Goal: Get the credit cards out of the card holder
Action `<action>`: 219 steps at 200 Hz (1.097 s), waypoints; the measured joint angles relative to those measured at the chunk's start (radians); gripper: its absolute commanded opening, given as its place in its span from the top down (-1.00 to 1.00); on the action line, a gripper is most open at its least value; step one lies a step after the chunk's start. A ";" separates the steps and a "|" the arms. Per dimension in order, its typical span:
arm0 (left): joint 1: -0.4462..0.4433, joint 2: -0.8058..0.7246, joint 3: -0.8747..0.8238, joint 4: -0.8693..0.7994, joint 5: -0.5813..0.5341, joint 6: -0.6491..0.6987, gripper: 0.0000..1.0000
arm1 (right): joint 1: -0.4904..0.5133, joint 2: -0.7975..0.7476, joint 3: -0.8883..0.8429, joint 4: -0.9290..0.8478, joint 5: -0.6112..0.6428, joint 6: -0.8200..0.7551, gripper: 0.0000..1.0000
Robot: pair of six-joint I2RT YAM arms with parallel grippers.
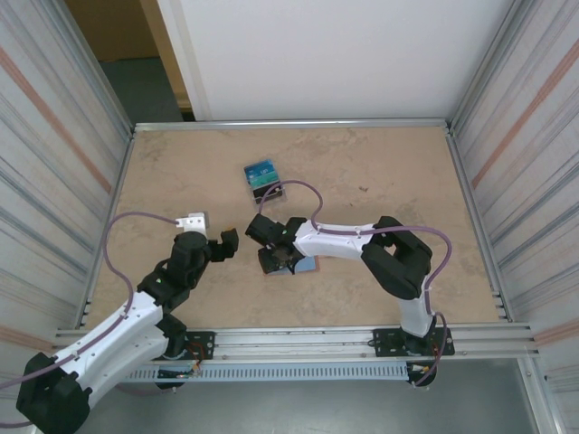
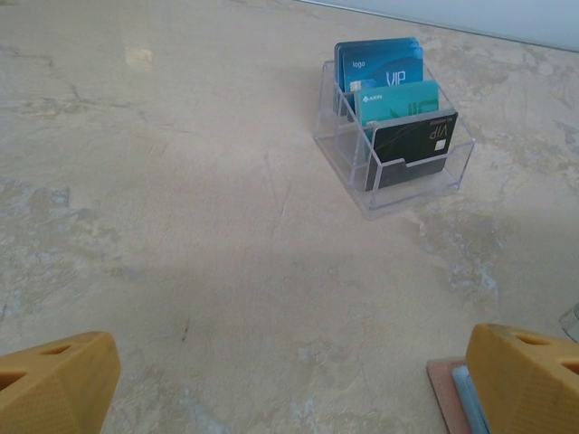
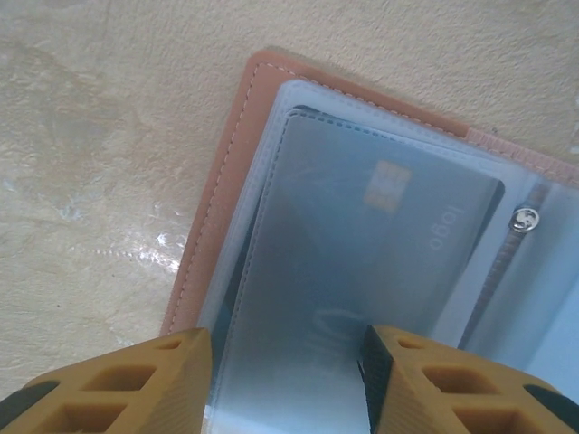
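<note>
Tabletop (image 1: pixel 362 172) | 1 card holder (image 3: pixel 217 181) | 1 credit card (image 3: pixel 380 235) inside | left fingers (image 2: pixel 54 380), right fingers (image 3: pixel 118 380) apart

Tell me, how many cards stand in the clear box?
3: a blue card at the back, a teal card in the middle, a black card in front. More may hide behind them.

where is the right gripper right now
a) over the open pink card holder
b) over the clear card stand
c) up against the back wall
a: in the right wrist view the right gripper hangs with its fingers apart just over the open card holder, with a card tucked inside it.
</note>
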 measured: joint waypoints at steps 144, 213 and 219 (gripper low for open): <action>-0.001 -0.008 0.000 -0.007 0.019 0.001 -0.97 | -0.045 -0.041 -0.078 0.071 -0.063 0.013 0.65; -0.085 -0.013 0.000 -0.006 -0.010 0.021 -0.97 | -0.026 -0.073 -0.119 0.113 -0.220 -0.024 0.82; -0.090 -0.013 0.000 -0.006 -0.015 0.024 -0.97 | -0.025 -0.079 -0.125 0.113 -0.225 -0.027 0.80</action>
